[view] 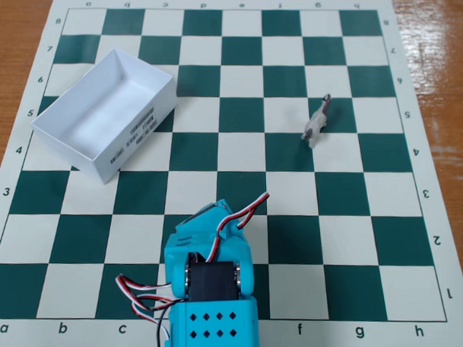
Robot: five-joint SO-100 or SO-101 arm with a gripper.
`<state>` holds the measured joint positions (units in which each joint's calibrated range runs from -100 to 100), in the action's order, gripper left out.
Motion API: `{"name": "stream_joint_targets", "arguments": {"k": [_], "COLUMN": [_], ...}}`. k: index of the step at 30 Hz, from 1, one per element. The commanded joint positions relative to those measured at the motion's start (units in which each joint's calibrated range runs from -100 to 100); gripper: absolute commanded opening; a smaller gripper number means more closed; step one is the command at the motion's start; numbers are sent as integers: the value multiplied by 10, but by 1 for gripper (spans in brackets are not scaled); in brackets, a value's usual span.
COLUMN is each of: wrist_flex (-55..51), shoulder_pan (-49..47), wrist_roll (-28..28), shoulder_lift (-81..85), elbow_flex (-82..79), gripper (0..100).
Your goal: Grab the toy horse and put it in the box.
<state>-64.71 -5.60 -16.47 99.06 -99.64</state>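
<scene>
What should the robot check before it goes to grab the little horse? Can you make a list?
1. Horse in plain sight on the board: ok.
2. Horse standing upright: ok, it looks to be on its feet.
3. Nothing close around the horse to bump: ok.
4. Box open and empty inside: ok.
5. Arm away from the horse and box: ok, it sits at the bottom edge of the fixed view.
6. Gripper open and ready: cannot tell, the arm's body hides its fingers.
</scene>
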Motion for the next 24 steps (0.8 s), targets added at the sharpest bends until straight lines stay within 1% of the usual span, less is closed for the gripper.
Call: {"name": "stream_joint_targets", "arguments": {"k": [1,14,18,22,24], "wrist_flex": [-2,-3,0,3,28], "shoulder_pan": [-5,-15,-3,24,41], "wrist_roll": [-2,-6,-64,-146,-166], "shoulder_lift": [5,5,5,-5,-30], "elbow_flex": [-4,-4,-4,-4,-4], "gripper": [11,11,11,11,11]}}
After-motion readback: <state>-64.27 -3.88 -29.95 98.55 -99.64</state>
